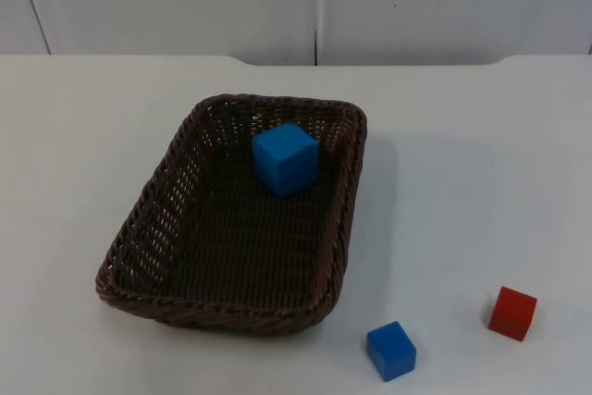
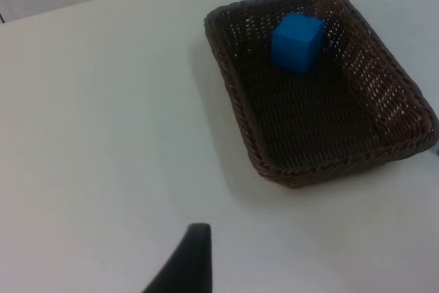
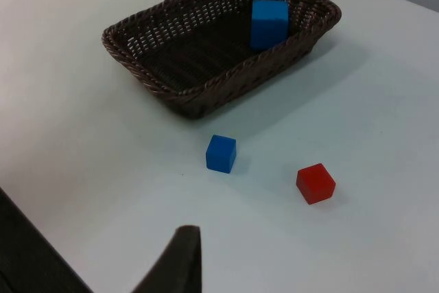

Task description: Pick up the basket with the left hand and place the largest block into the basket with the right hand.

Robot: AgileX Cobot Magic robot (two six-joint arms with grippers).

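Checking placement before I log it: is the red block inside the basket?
No, the red block sits on the table, outside the basket.

The dark brown woven wicker basket (image 1: 148,219) looks rough; the large blue block (image 1: 286,159) smooth and matt.

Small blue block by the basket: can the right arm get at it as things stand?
Probably yes. The small blue block sits in the open, apart from the basket and the red block, with bare table around it.
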